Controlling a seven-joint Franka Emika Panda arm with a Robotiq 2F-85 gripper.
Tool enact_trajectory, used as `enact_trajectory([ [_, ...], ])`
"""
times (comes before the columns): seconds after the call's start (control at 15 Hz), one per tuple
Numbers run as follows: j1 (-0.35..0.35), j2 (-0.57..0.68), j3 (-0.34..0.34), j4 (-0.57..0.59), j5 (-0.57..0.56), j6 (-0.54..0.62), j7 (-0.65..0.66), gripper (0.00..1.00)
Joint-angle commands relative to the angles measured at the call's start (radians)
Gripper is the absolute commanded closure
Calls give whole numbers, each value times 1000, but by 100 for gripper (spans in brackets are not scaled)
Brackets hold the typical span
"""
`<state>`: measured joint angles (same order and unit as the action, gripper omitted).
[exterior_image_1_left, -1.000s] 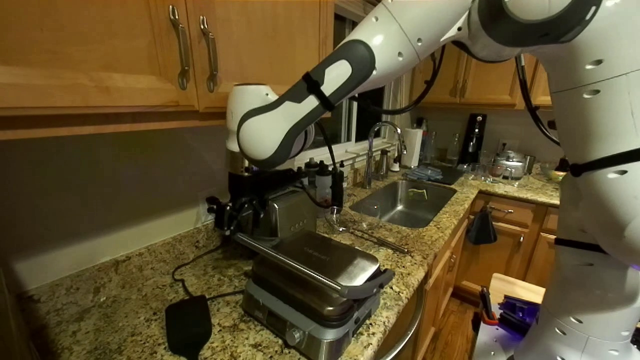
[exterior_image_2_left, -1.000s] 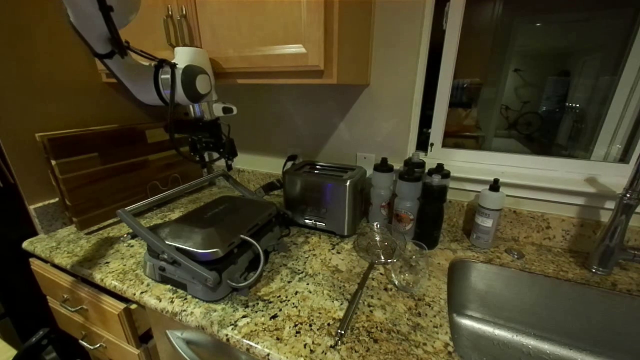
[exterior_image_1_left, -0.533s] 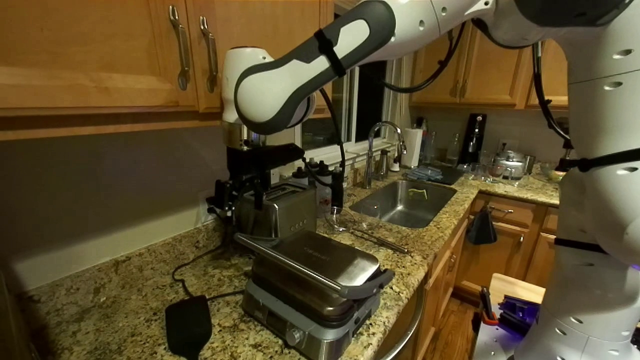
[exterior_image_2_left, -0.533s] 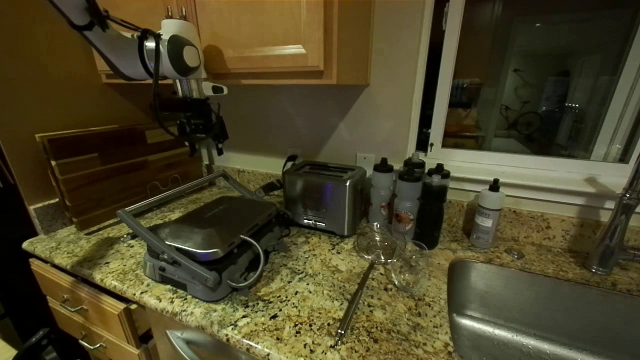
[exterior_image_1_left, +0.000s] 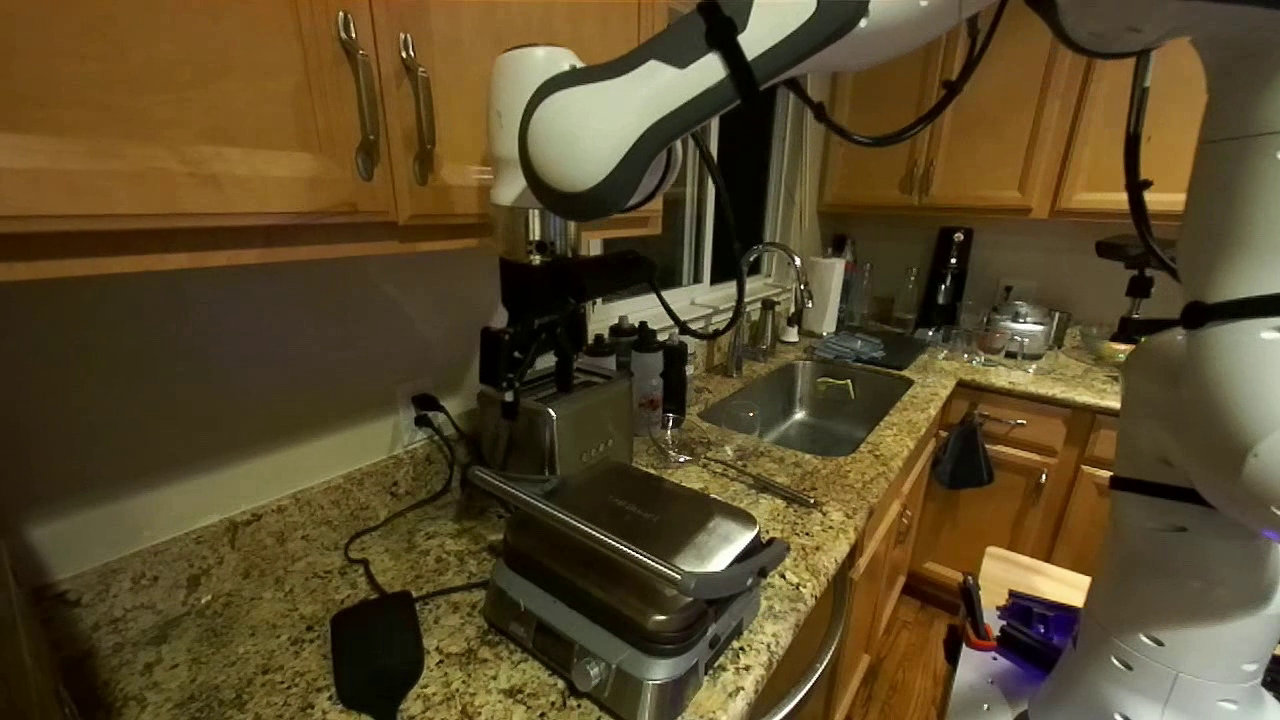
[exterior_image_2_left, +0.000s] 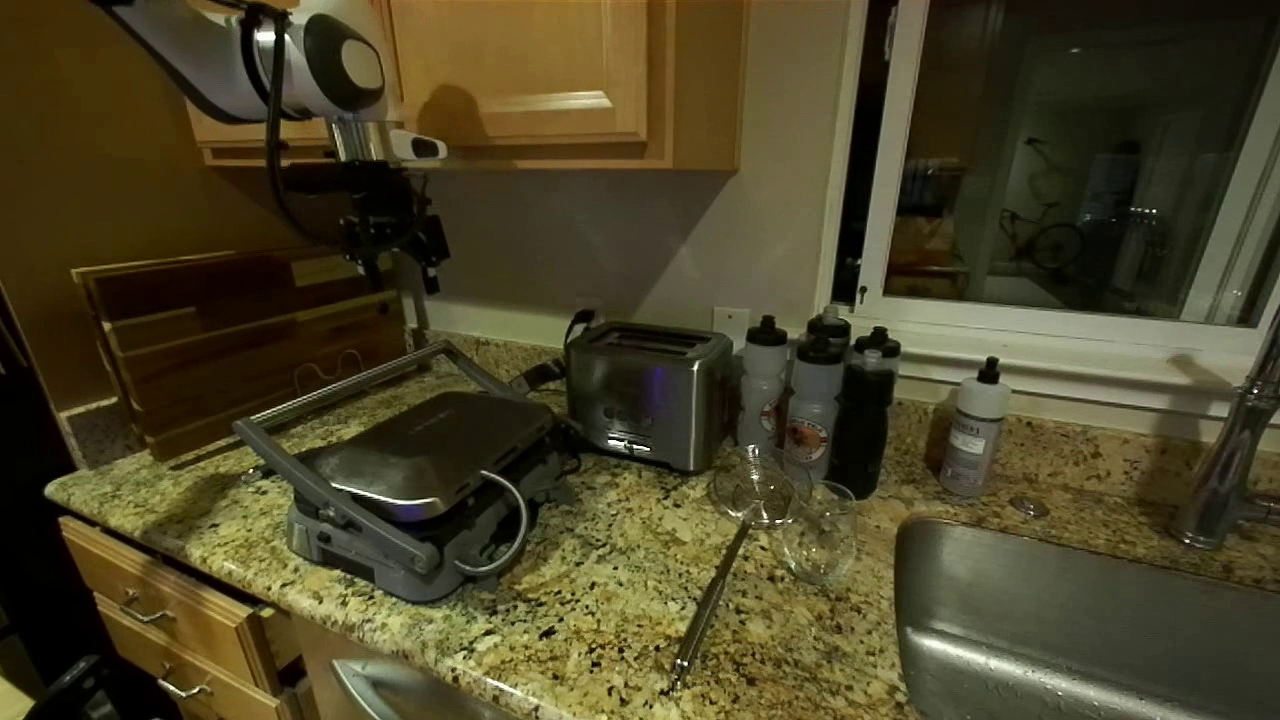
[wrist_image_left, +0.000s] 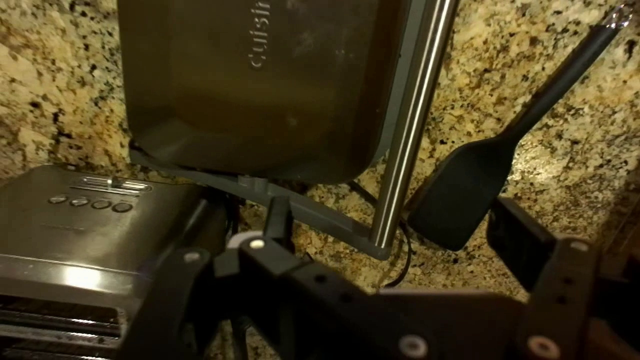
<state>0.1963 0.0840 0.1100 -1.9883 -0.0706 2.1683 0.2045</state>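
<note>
Above the contact grill handle (wrist_image_left: 416, 115), the tool (wrist_image_left: 392, 220) hangs spread wide, empty. Lowered off-line, it could clip the handle or toaster (exterior_image_2_left: 640, 405).

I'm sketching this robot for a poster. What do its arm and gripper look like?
The arm is white and rounded, with dark grey trim, a silvery band near its end, black straps and a black cable. The gripper is mostly black, with angular, jointed fingers and shiny round pins.

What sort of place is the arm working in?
Looks like a kitchen, probably a home one: a metal sink, a slotted toaster and a contact grill are all in view.
</note>
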Motion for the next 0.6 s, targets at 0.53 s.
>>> enact_trajectory([
  [0.53,-104,-428,-7,-364,-20,-66,-2,0],
])
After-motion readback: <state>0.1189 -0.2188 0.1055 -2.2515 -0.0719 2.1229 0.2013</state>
